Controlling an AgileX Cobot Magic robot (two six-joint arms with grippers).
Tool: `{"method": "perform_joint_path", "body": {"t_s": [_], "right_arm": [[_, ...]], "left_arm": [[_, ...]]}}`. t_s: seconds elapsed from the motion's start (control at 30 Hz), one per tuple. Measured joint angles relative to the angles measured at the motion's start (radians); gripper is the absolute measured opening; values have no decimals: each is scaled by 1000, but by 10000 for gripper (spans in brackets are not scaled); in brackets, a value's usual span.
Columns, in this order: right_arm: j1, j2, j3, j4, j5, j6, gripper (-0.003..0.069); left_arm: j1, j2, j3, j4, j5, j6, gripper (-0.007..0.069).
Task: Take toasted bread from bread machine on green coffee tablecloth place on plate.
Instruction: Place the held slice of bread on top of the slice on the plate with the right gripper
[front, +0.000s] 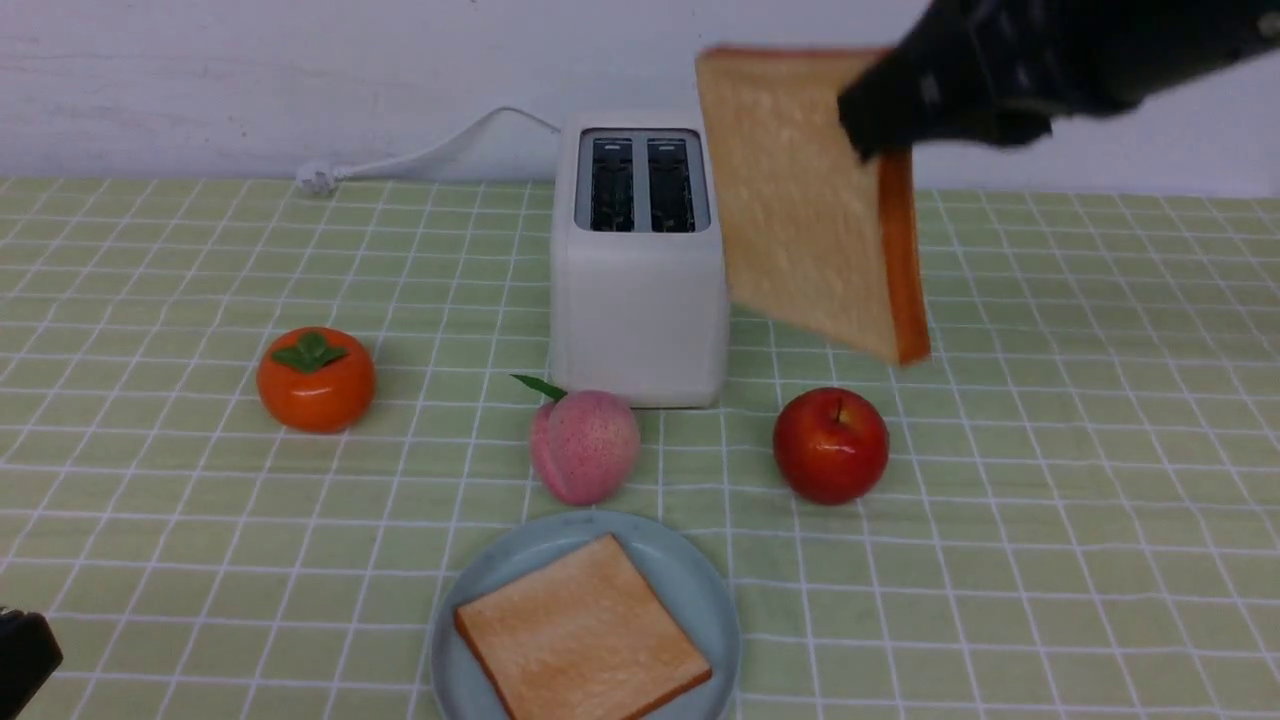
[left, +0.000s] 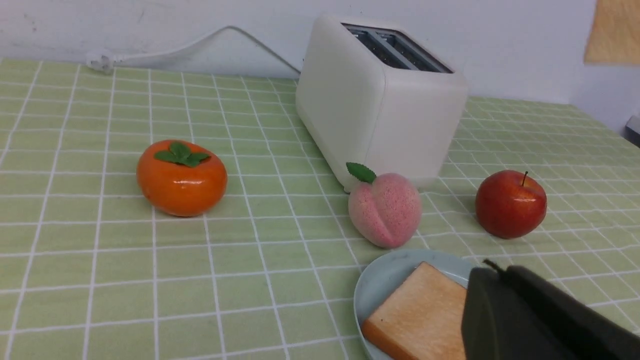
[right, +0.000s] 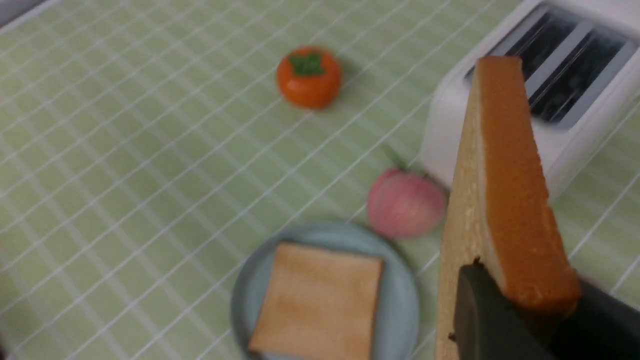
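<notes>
Step in hand: we judge this to be the carry of the second slice. The held toast (front: 800, 220) hangs tilted in the air, to the right of the bread machine (front: 640, 300) and clear of its slots, which both look empty.
Right tool: our right tool (front: 880, 140) is clamped on the held toast at its upper edge. The right wrist view shows dark jaws on either face of the slice.
Left tool: our left tool (left: 525, 315) is closed with nothing in it, held well above the near left of the surface.
First slice: the toast on the plate (front: 585, 635) lies flat and covers most of the plate (front: 690, 570), which sits at the near edge of the green coffee tablecloth (front: 1100, 450).
Next move: we reckon the slice must travel toward us and leftward, come down over the plate, tip from hanging to flat, and be let go low. With so little bare plate, it will likely overlap the first slice.
In the way: the red apple (front: 830, 445) stands between the held toast and the plate, and the peach (front: 585, 447) sits just beyond the plate's far rim. A low path could knock either, so we would hold height until over the plate.
Out of the way: the persimmon (front: 316, 380) is well apart on the left, and the white cord (front: 430, 150) trails behind the bread machine.
Risk: gripped at one edge only, the slice may swing or slip.
</notes>
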Motion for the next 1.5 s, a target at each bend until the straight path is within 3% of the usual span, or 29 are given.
{"method": "perform_joint_path", "body": {"t_s": [0.13,0.3,0.47,0.7,0.87,1.1,1.2,1.3,1.37,1.43,1.5], "right_arm": [[0,-65,218,220,-11,-56,113],[1,-19,389,506,-31,-221,113],[1,159,405,707,-63,-332,113],[1,379,406,865,-111,-423,113],[-1,443,406,865,-166,-423,147],[-34,426,390,701,-249,-416,455],[-79,368,369,589,-215,-345,483],[-114,304,352,486,-159,-243,455],[-149,193,341,312,-49,-68,349],[-152,123,342,214,-3,-5,286],[-144,3,359,85,52,103,155]], "left_arm": [[0,0,0,-4,-1,0,-13],[0,0,8,-11,50,0,-12],[0,0,61,-32,87,0,-10],[0,0,70,-39,50,0,-8],[0,0,70,-56,50,0,-8],[0,0,70,-73,49,0,-3],[0,0,70,-73,49,0,-2],[0,0,70,-73,49,0,-2],[0,0,70,-73,49,0,-2],[0,0,70,-74,49,0,-2],[0,0,70,-73,48,0,0]]}}
